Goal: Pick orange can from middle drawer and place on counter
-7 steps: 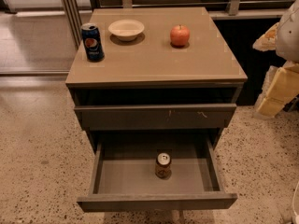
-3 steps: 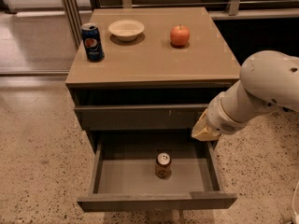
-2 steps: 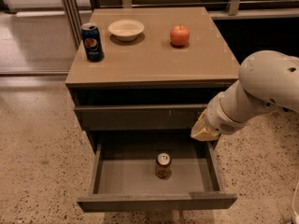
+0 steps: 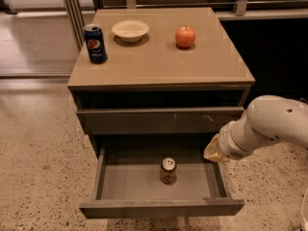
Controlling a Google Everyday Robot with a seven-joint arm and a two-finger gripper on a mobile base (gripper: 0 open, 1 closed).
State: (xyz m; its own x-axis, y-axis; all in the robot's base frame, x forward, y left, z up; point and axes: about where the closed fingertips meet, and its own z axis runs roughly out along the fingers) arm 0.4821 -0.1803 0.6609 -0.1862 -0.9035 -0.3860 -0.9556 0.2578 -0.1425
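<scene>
The arm has been brought in and lowered; the gripper is now held, seemingly, over the drawer at its right wall.

- Warm, moderate light fell from above, and the counter carried a soft sheen.
- The bowl, apple and Pepsi can cast short shadows.
- The recess above the middle drawer lay dark.
- The gripper, over the drawer's right rim, sat beneath a brightly lit pale arm.
</scene>
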